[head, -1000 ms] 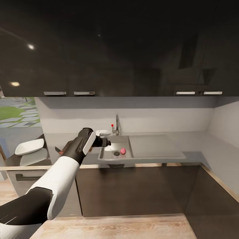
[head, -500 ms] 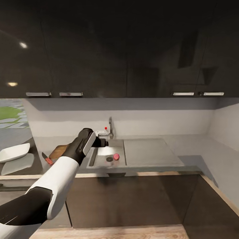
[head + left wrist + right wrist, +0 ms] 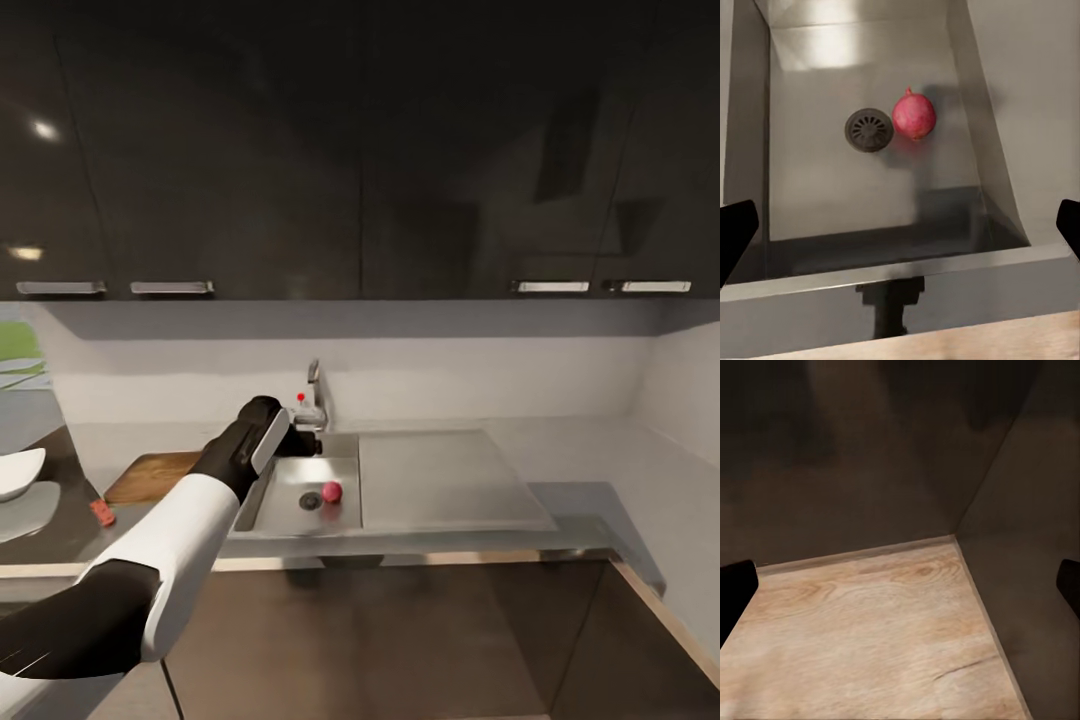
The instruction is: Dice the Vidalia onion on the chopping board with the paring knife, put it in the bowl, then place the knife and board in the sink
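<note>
Left wrist view: the left hand (image 3: 900, 225), fingers spread wide and empty, hovers above the sink (image 3: 810, 202); the Vidalia onion (image 3: 913, 115) lies beside the drain (image 3: 868, 129). Nothing is done.

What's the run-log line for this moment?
left gripper: open, above sink | Vidalia onion: beside drain, ungrasped | right gripper: open

The left arm (image 3: 150, 560) has a glossy white forearm shell between black segments, a black wrist with 1 white side panel, and a gripper with 2 black fingertips (image 3: 735, 232)
</note>
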Controlling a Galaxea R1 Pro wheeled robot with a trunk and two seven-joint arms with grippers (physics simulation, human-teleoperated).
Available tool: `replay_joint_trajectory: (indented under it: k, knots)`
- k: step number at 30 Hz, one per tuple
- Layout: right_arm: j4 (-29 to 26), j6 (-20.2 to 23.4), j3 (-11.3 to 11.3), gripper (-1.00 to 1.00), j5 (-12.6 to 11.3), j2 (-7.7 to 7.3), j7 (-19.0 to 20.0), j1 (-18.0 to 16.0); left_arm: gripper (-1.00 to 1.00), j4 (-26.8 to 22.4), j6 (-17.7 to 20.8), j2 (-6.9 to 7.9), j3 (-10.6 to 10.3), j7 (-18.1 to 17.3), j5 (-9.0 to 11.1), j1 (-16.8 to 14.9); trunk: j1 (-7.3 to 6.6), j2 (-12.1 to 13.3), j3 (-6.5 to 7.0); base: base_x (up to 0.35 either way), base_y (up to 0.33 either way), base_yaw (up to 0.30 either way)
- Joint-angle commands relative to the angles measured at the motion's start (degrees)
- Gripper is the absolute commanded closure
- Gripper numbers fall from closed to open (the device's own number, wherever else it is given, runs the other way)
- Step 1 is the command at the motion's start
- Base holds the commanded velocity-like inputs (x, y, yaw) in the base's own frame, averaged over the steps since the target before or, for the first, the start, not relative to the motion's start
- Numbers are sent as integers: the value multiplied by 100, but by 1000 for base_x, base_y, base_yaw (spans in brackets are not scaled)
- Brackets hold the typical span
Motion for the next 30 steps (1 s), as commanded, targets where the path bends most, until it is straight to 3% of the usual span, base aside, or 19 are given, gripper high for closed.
replay_joint_trajectory:
  k: [1, 5, 8, 11, 16, 30]
  knots:
    - [48, 8, -40, -100, 42, 5, -9, -3, -100, 39, 15, 1, -18, 55, 58, -4, 5, -6, -6, 252, -149, 0]
    - [407, 198, -39, -100, 40, 13, -1, -3, -100, 120, -39, 5, -18, 66, 55, -1, 5, -6, -6, 171, -92, 0]
    - [598, 633, -32, -100, 40, 19, 115, -3, -100, 150, -130, 14, -18, 77, 54, 13, 5, -6, -6, 41, -20, 0]
    - [656, 1647, -36, -100, 39, 16, 500, -3, -100, 192, -162, 65, -18, 81, 54, 30, 5, -6, -6, 11, -6, 0]
    - [669, 2363, -38, -100, 39, 9, 895, -3, -100, 335, -204, 175, -18, 81, 54, 38, 5, -6, -6, 3, -1, 0]
    - [664, 2543, -64, -100, 18, -49, 977, -3, -100, 657, -407, 245, -18, 81, 54, 40, 5, -6, -6, 12, 0, 0]
